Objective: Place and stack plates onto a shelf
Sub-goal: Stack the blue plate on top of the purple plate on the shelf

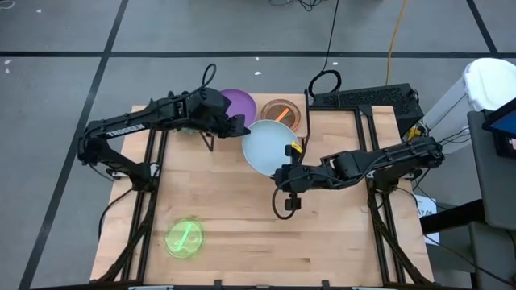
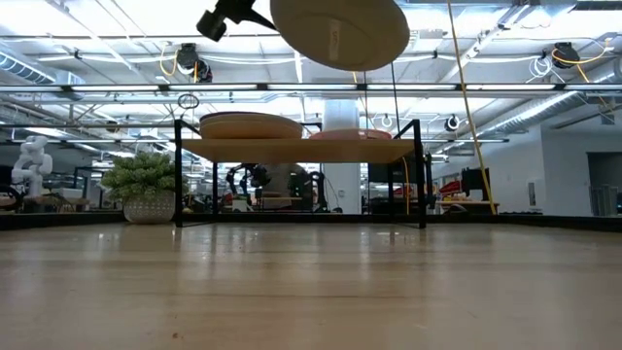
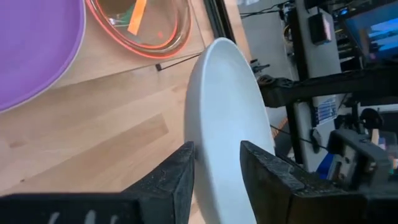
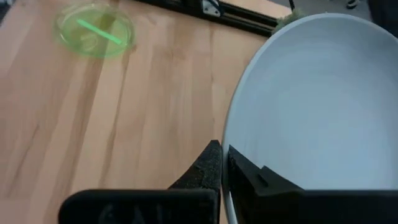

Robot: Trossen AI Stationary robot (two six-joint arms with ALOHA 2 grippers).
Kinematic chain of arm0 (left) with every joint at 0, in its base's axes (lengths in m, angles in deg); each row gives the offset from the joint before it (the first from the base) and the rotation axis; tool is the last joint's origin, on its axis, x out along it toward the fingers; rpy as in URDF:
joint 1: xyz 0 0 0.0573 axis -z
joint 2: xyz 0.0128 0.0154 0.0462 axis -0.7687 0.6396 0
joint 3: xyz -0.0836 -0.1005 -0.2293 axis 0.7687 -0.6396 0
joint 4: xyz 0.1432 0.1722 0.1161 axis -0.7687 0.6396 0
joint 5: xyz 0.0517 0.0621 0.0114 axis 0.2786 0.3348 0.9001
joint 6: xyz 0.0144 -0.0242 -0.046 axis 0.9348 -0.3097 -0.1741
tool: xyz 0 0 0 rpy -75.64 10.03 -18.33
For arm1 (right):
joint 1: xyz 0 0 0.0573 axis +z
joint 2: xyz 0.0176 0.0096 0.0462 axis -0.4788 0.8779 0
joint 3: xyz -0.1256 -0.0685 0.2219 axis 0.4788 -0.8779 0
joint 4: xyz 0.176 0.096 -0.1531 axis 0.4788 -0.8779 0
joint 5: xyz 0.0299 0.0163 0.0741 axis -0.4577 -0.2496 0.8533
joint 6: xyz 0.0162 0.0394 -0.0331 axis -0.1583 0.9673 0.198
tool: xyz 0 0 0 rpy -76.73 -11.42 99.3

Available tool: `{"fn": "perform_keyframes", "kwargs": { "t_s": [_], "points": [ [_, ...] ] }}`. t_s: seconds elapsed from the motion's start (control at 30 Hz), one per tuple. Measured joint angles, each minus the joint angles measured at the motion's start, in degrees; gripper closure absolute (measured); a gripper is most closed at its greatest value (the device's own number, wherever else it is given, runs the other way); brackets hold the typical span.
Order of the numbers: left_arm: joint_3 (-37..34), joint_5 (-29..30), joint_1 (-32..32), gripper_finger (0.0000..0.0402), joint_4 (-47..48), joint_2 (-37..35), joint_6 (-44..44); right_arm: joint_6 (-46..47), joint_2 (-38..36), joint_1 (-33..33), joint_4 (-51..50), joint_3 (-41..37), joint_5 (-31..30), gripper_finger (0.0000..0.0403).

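Both arms were matte black, built of boxy jointed segments; the left arm [image 1: 133,125] carried pale lettering along its side, and a black cable looped above the right arm [image 1: 379,161].

Light-wood desk [image 1: 242,234], potted plant [image 2: 148,187] and small white figure [image 2: 32,163] seen beyond it, yellow cable [image 1: 395,36] hung over grey floor [image 1: 64,89]
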Motion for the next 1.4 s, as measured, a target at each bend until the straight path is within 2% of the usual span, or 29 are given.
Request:
{"fn": "perform_keyframes", "kwargs": {
  "t_s": [0.6,0.93,1.07,1.2,1.4],
  "points": [
    [0.0,-1.6,0.0,0.0275,1.3,2.5,-0.8,-6.3,0.0,0.0,-1.4,0.0,0.1,0.0403],
    [0.0,0.0,0.0,0.0339,0.5,2.7,-1.0,-6.5,0.0,0.0,-3.6,0.0,-0.2,0.0401],
    [-0.1,0.5,0.0,0.0365,0.8,2.8,0.5,-7.3,-0.1,0.0,-3.2,0.0,-0.2,0.0394],
    [-0.1,0.5,0.0,0.0371,0.7,2.8,0.9,-7.5,-0.1,0.0,-1.5,0.0,-0.2,0.0384],
    [-0.1,0.0,0.1,0.0374,0.2,2.8,0.7,-5.4,-0.1,-0.1,1.8,0.0,-0.1,0.0336]
  ]
}}
